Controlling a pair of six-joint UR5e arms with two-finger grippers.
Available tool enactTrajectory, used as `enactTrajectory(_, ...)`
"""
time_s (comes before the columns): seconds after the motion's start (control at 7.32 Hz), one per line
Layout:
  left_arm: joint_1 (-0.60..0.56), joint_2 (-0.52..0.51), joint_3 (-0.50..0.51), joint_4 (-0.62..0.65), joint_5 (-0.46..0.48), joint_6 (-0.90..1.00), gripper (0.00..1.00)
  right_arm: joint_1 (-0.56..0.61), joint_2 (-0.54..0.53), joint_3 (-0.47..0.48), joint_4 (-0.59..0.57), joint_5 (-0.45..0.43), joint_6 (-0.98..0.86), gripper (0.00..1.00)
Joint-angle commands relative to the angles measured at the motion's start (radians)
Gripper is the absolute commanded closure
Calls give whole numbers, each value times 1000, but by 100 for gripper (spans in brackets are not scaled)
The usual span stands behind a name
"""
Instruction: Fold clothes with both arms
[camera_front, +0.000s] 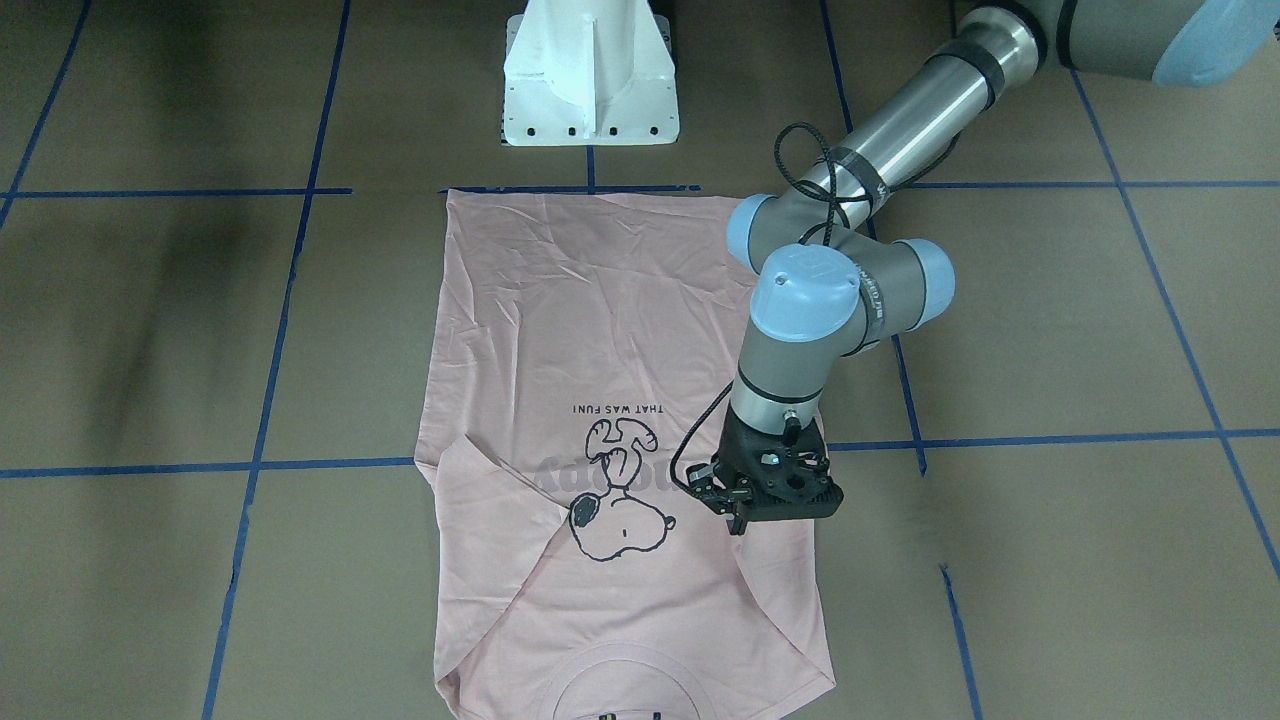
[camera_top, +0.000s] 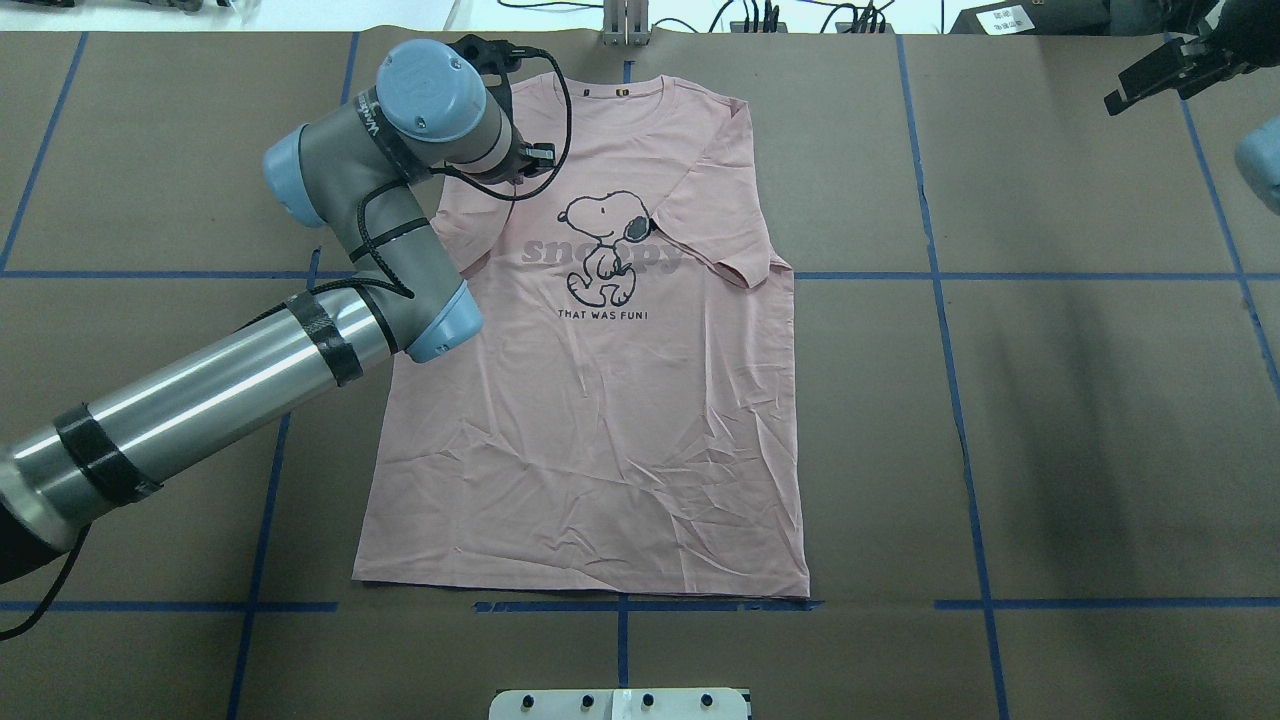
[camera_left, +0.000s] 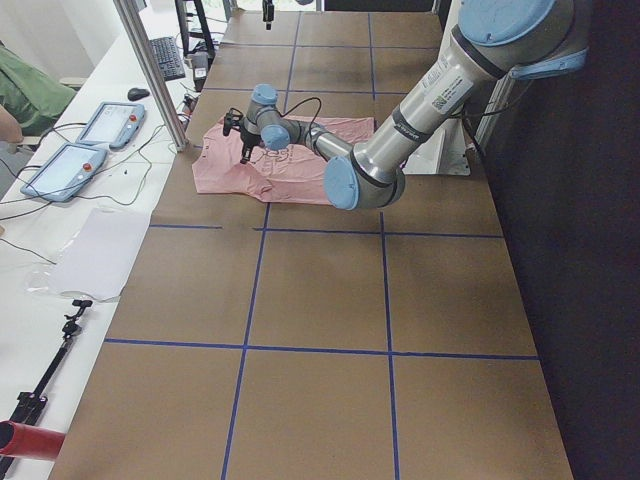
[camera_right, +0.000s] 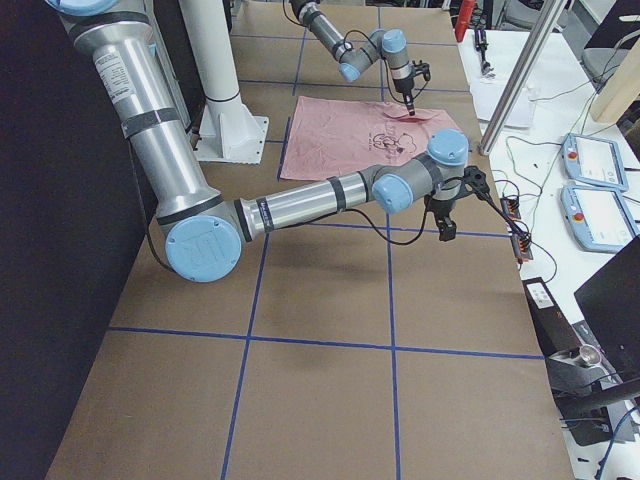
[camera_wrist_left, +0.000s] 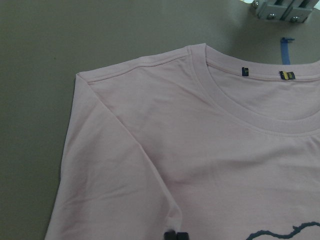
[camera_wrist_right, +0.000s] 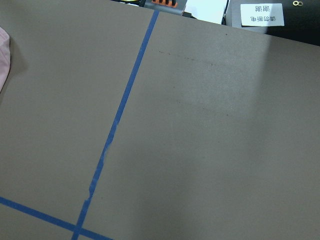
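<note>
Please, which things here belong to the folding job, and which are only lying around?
For the job: pink T-shirt, left gripper, right gripper.

Only standing or lying about: white pedestal base, two control tablets, keyboard, white sheet.

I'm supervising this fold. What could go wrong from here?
1. The left gripper looks pinched on the T-shirt at its folded-in sleeve; rising without releasing could drag that fold open.
2. The T-shirt's body is wrinkled, so later folds may set creases.
3. The right gripper is parked off the T-shirt, so one-armed pulling might skew it.
</note>
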Motion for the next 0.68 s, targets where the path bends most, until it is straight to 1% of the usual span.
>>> enactTrajectory(0.0, -1, 5, -46, 5, -6, 79, 0, -2, -4, 31, 0, 3, 18, 0)
enactTrajectory(0.14, -3, 46, -107, 7, -26, 79, 0, -5, -9, 67, 0, 6, 76, 0)
enactTrajectory(0.27, -1, 132, -223, 7, -61, 79, 0, -41, -32, 137, 0, -1, 175, 0)
enactTrajectory(0.41, 0, 202, -332, 7, -65, 79, 0, -84, -73, 230, -1, -4, 257, 0)
enactTrajectory(0.55, 5, 253, -438, 24, -95, 78, 0, -153, -151, 372, -3, -55, 367, 0)
